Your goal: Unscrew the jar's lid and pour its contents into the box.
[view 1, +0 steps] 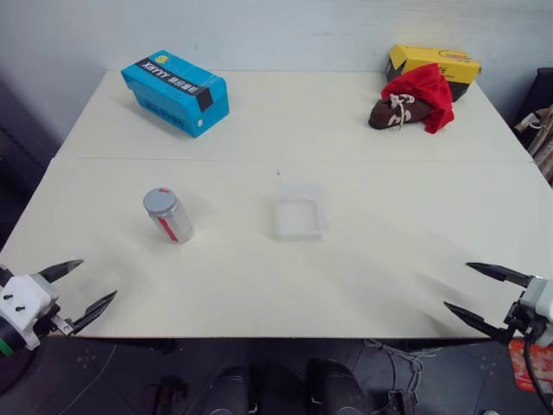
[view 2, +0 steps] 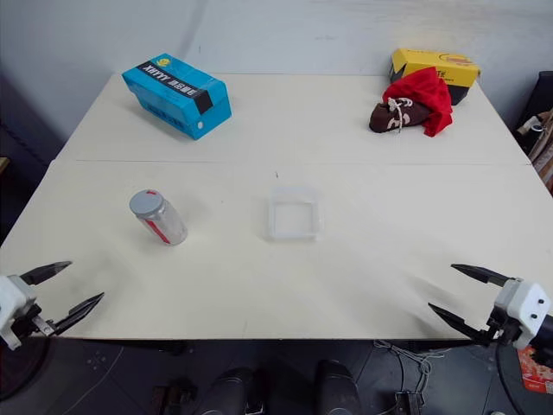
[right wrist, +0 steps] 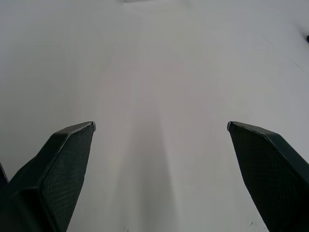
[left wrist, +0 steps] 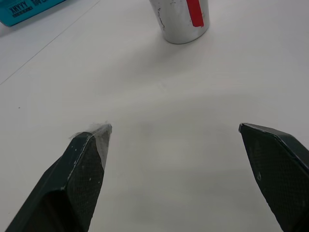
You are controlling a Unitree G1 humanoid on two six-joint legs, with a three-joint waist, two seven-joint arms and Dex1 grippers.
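Left eye view: blue carton (view 1: 177,92), yellow carton (view 1: 435,65) behind red cloth

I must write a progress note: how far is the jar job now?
Nothing looks done yet: the lid sits on the jar, which stands upright on the table, and the box looks empty. Nothing is in hand: the left pincer and right pincer are open, near the table's front edge. Grasping, unscrewing and pouring remain.
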